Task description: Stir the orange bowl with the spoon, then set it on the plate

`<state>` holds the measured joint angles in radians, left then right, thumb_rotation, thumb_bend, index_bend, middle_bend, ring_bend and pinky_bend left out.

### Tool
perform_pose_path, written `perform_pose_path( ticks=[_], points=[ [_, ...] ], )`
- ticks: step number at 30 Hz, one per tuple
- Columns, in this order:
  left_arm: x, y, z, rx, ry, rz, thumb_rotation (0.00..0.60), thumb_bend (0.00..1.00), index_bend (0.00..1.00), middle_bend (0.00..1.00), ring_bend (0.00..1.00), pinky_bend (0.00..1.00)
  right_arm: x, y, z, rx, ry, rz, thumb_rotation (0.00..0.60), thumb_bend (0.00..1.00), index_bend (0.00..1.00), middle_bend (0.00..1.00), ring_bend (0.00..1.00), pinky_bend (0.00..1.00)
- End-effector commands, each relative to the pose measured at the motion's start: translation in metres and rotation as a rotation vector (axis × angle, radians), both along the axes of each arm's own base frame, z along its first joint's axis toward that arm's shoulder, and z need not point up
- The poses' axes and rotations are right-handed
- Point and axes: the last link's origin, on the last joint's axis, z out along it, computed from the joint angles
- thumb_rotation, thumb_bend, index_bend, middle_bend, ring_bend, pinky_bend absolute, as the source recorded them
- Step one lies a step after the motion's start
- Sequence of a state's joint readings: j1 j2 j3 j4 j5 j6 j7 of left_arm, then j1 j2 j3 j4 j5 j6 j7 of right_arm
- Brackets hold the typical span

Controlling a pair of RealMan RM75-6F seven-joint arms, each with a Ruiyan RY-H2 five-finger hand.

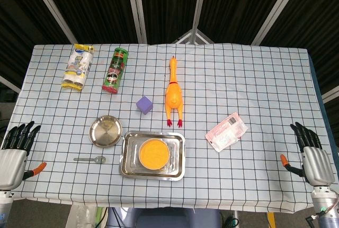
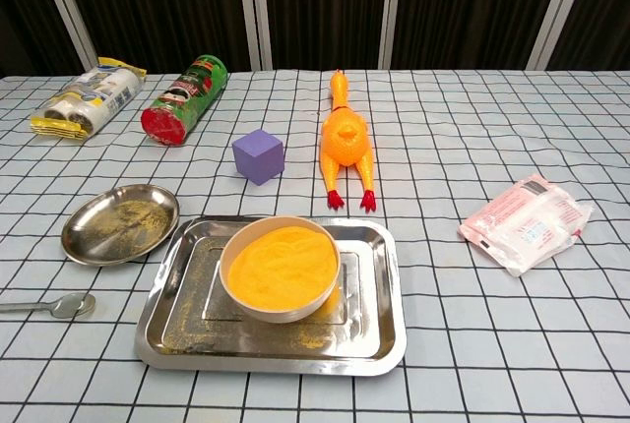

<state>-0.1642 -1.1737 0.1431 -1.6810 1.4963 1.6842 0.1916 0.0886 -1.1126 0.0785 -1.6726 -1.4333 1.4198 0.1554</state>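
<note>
Raised at the near corners of the counter (image 1: 265, 79), both hands hover idle. The left hand (image 1: 15, 151) hovers at the near left corner with its dark fingers stretched forward and apart, thumb out to the side, holding nothing. The right hand (image 1: 312, 156) mirrors it at the near right corner, fingers spread and likewise holding nothing. Neither shows in the chest view.

Nearest the left hand lies the spoon (image 1: 91, 159), flat on the checked cloth, its bowl end pointing toward the tray (image 1: 180, 156) and well apart from the hand. Just beyond the spoon sits the round metal plate (image 1: 105, 131), dusted with fine yellowish grains in the chest view. Beside it to the right, the rectangular steel tray carries the orange bowl (image 1: 154, 154), which stands upright in the tray's middle and is filled nearly to its rim with orange powder; some of that powder is scattered over the tray floor.

Farther back, a purple cube (image 1: 144, 105) sits just beyond the tray, with a yellow rubber chicken (image 1: 173, 94) lying lengthwise beside it, feet toward the tray. A green chip can (image 1: 115, 70) and a packet of wafers (image 1: 78, 67) lie on their sides near the far left edge. A pink sachet (image 1: 226, 131) lies between the tray and the right hand, with open cloth around it.
</note>
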Motion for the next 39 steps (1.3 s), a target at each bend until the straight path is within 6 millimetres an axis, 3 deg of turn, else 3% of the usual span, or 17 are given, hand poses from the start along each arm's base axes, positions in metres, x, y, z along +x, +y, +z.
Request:
perform_pose_path(
  ticks=[1, 16, 23, 30, 39],
  points=[
    [0.001, 0.001, 0.0, -0.002, 0.001, -0.006, 0.6, 0.11, 0.0, 0.0, 0.0, 0.0, 0.0, 0.0, 0.0, -0.001, -0.001, 0.001, 0.6, 0.4, 0.0, 0.0, 0.0, 0.0],
    [0.002, -0.001, -0.005, -0.048, 0.005, 0.004, 0.6, 0.11, 0.0, 0.0, 0.0, 0.0, 0.0, 0.001, -0.002, 0.014, -0.008, -0.003, 0.6, 0.4, 0.0, 0.0, 0.0, 0.0],
    [0.013, 0.0, -0.025, -0.155, -0.016, 0.019, 0.6, 0.14, 0.01, 0.0, 0.0, 0.0, 0.0, 0.001, -0.002, 0.02, -0.012, -0.007, 0.6, 0.4, 0.0, 0.0, 0.0, 0.0],
    [0.03, 0.011, -0.056, -0.245, 0.01, 0.029, 0.6, 0.35, 0.34, 0.0, 0.0, 0.0, 0.0, 0.002, -0.002, 0.023, -0.018, -0.006, 0.6, 0.4, 0.0, 0.0, 0.0, 0.0],
    [0.034, 0.027, -0.099, -0.314, 0.015, 0.119, 0.6, 0.47, 0.43, 0.0, 0.0, 0.0, 0.0, 0.003, -0.003, 0.032, -0.018, -0.007, 0.6, 0.4, 0.0, 0.0, 0.0, 0.0]
  ],
)
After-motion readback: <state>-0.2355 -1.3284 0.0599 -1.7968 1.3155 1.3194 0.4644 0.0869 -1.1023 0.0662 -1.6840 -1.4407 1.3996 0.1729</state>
